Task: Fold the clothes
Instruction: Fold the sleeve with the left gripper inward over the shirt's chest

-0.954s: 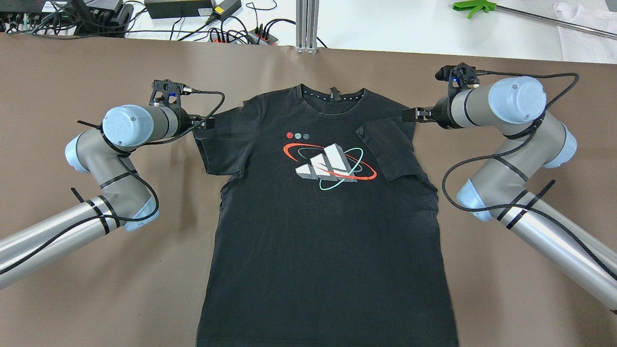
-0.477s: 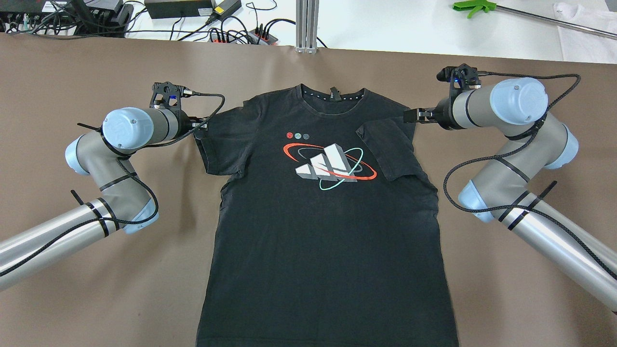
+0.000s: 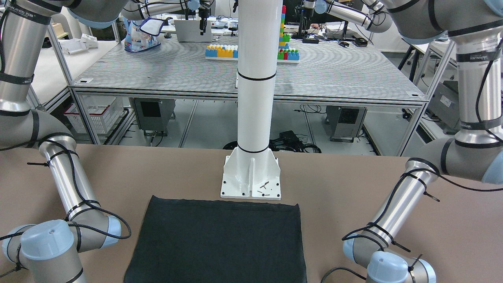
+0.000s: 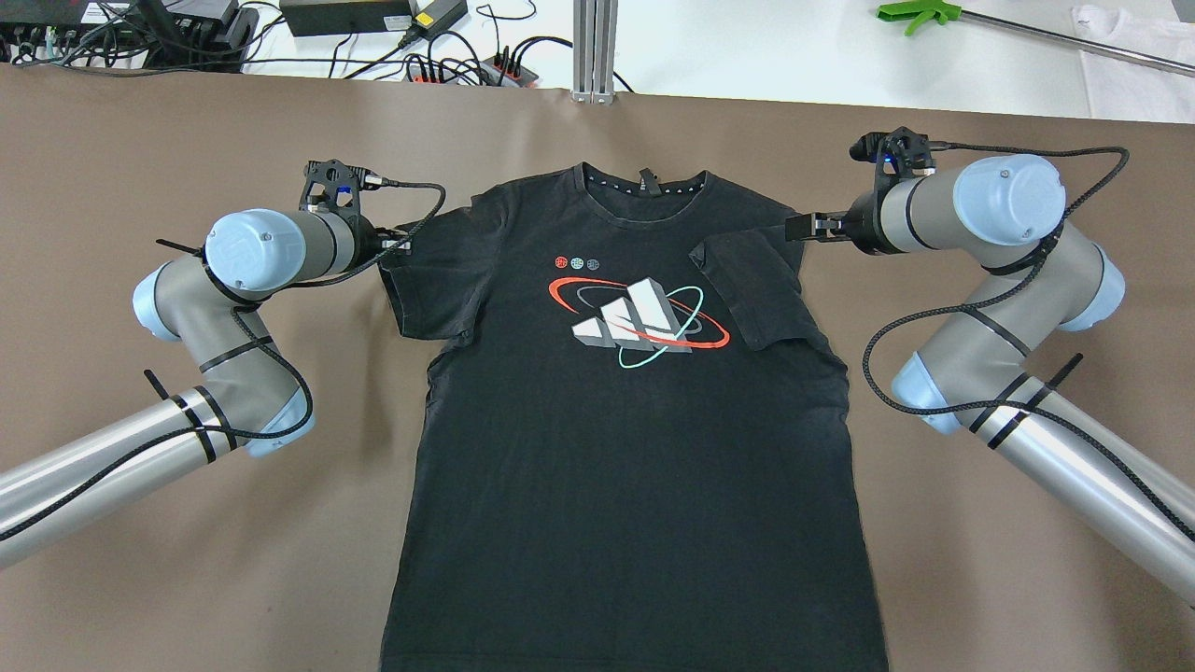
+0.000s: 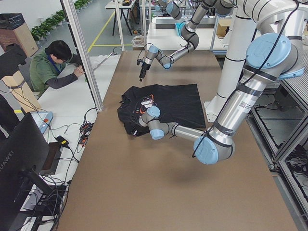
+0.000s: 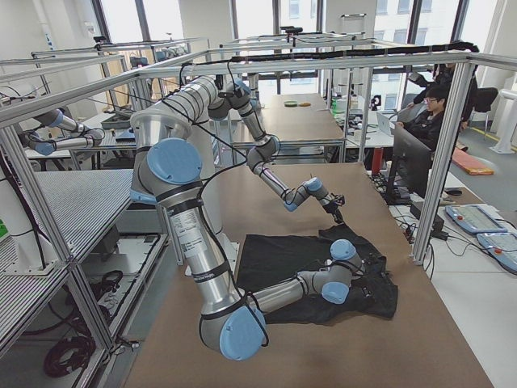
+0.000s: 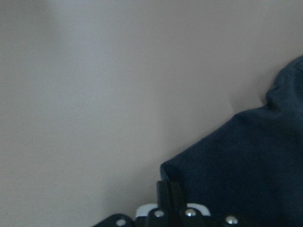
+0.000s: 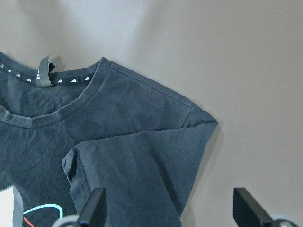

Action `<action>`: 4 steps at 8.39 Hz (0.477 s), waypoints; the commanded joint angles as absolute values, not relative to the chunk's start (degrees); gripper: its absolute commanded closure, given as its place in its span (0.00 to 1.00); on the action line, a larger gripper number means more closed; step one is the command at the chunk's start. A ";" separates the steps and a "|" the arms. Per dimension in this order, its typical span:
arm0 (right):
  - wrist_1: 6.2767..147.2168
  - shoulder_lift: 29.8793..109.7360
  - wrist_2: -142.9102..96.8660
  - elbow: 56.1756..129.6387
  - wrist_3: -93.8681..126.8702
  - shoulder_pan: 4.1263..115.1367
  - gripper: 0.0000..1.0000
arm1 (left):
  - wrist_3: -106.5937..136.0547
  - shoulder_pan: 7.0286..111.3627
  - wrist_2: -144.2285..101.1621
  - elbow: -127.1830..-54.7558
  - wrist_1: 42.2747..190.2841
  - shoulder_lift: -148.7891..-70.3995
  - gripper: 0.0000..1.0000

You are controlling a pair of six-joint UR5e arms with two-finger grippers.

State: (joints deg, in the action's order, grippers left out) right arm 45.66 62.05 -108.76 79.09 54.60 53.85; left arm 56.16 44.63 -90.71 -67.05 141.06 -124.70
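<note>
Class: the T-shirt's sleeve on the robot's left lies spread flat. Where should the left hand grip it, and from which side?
Grip the sleeve at its outer hem, coming in low from the table on the robot's left. That hem is its free edge, beside the left hand; drawn inward it would likely mirror the other sleeve, folded over the chest.

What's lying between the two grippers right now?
In the overhead view, only the black T-shirt lies between the left gripper and right gripper: its upper part spans the gap.
</note>
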 commanded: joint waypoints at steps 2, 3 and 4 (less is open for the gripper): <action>45.79 62.31 -108.72 79.63 54.67 53.79 0.06 | 57.47 44.47 -92.72 -81.52 121.17 -125.85 1.00; 45.62 62.75 -108.72 79.63 54.58 53.88 0.06 | 60.44 44.12 -92.55 -81.30 118.94 -128.21 1.00; 45.44 63.36 -108.72 79.63 54.49 53.88 0.06 | 63.17 42.99 -92.46 -79.82 116.57 -131.45 1.00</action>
